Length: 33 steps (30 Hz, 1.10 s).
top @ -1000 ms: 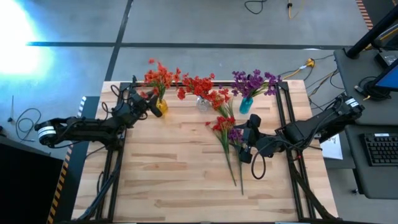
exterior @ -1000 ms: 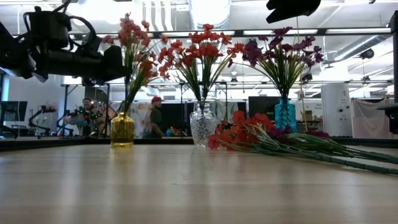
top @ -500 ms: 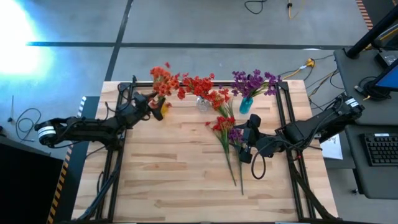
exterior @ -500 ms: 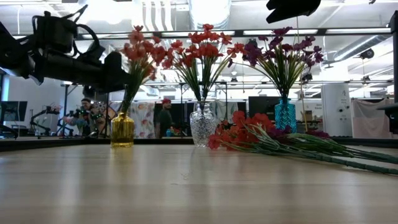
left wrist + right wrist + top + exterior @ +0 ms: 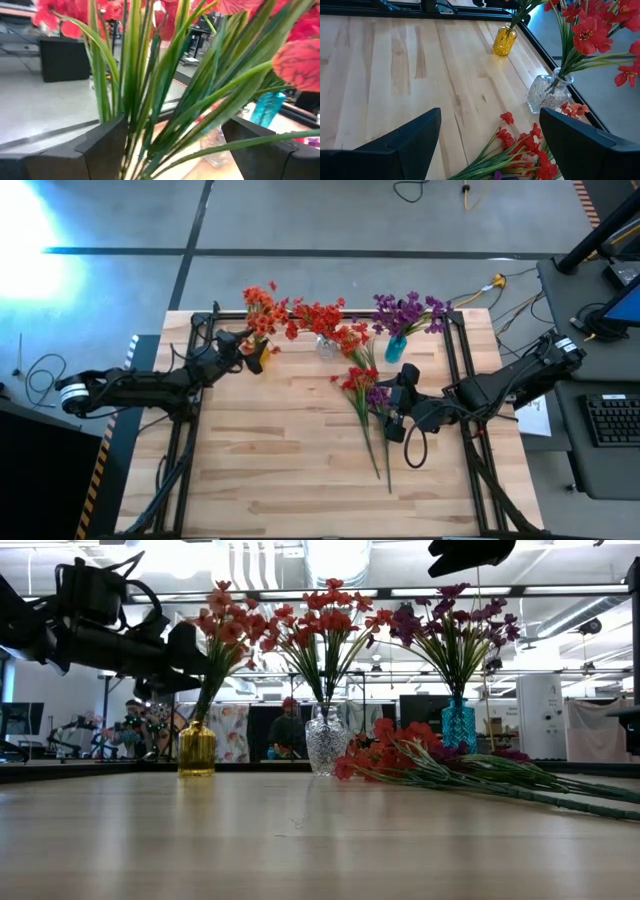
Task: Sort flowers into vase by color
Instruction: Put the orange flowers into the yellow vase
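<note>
We count three vases along the table's 12 o'clock edge: a yellow vase (image 5: 258,357) holding orange-red flowers (image 5: 262,306), a clear glass vase (image 5: 327,347) holding red flowers (image 5: 322,317), and a blue vase (image 5: 396,349) holding purple flowers (image 5: 408,310). All three bunches stand roughly upright. Loose sprigs (image 5: 364,405) lie flat at centre, stems toward 6 o'clock, blossoms toward 12. The left gripper (image 5: 170,142) stands open around the orange-red stems. The right gripper (image 5: 490,135) hovers open above the loose sprigs.
</note>
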Available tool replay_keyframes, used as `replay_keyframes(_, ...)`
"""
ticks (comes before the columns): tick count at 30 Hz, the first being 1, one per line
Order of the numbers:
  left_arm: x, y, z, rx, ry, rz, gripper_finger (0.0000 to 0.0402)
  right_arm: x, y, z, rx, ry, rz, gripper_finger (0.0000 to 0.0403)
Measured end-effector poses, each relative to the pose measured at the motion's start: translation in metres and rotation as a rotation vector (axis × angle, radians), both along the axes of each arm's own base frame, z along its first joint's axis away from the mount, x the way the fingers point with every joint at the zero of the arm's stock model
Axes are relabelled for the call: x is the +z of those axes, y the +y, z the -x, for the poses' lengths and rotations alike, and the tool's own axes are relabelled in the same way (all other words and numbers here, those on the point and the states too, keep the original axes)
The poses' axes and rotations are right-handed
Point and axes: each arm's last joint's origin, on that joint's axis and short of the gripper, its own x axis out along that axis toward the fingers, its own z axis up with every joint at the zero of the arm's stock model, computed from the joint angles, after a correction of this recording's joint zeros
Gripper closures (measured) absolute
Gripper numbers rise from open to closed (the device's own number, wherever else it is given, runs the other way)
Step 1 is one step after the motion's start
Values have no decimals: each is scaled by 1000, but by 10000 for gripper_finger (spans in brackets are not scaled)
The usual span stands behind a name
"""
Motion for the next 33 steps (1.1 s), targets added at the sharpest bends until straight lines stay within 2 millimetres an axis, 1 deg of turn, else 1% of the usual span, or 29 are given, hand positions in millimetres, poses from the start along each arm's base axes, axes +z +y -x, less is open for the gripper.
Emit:
replay_keyframes(8,-6,-7,2,-140,39,111,92,0,0,0,-6,-1,-15,74)
replay_keyframes(11,-11,-9,5,-146,75,179,92,0,0,0,-6,-2,-15,74)
replay_keyframes(15,-12,-13,8,-185,75,243,92,0,0,0,-6,-2,-16,74)
replay_keyframes(33,5,-17,17,-192,-29,183,92,0,0,0,-8,-8,-28,74)
